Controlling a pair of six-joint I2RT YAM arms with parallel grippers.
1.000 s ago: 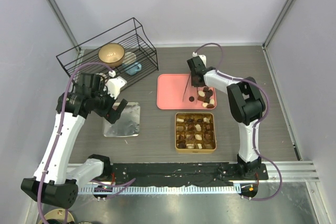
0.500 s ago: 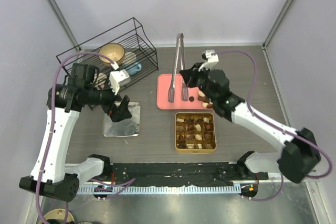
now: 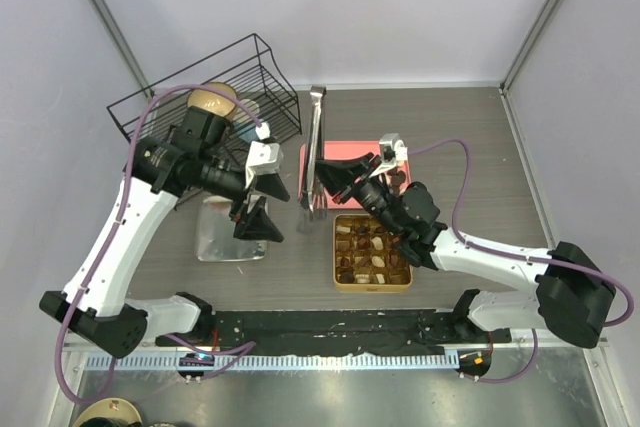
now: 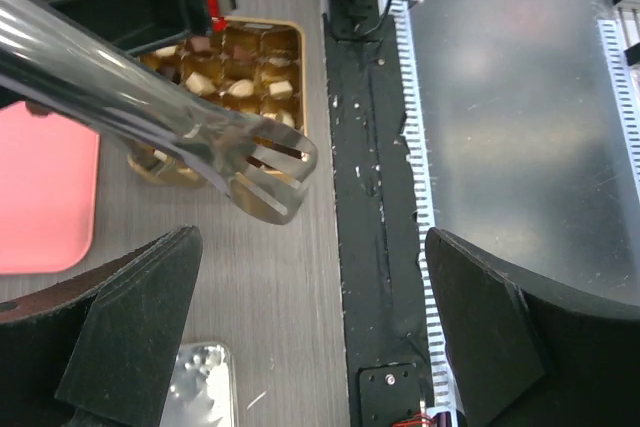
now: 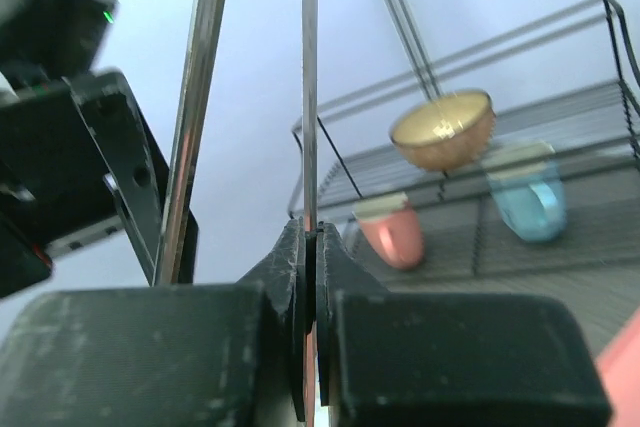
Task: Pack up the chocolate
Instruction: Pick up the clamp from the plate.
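2 spots for the chocolate (image 3: 372,245). Most pcs sit in the cells of the gold tin (image 3: 372,288), which lies close to the table's (image 3: 480,167) near edge, a bit R of centre. A few more look to be on the pink tray (image 4: 45,197) just behind the tin, toward its R edge. The R arm mostly hides them, so can't count.

R gripper (image 5: 310,242): fingers pressed together on 1 blade of the metal tongs (image 3: 316,147), roughly mid-length. In the R wrist view the 2nd blade runs free beside the fingers. Tongs hang over the tray's L edge, slotted tips toward the table's near edge, over bare table just off the tin's far-L corner. Nothing between the tips.

L gripper (image 3: 262,205): spread wide, nothing in it, just L of the tong tips and above the silver tray (image 3: 222,237). No contact w/ the tongs as far as I can tell.

Handling, my read:
- Pcs are tiny and light, so wt is no issue. Smooth tops prob slippery, and shells likely brittle and easy to mark.
- Take each pc across 2 opposite sides, low on the body, w/ the tong tips. Light squeeze only.
- Cells are tight, so come straight down and let go just above the cell floor.
- Pinching 1 blade can't close the tongs. Both blades need to be inside a grip, or the L gripper has to take over, before any pick.
- Cream-topped pcs: avoid the top face.
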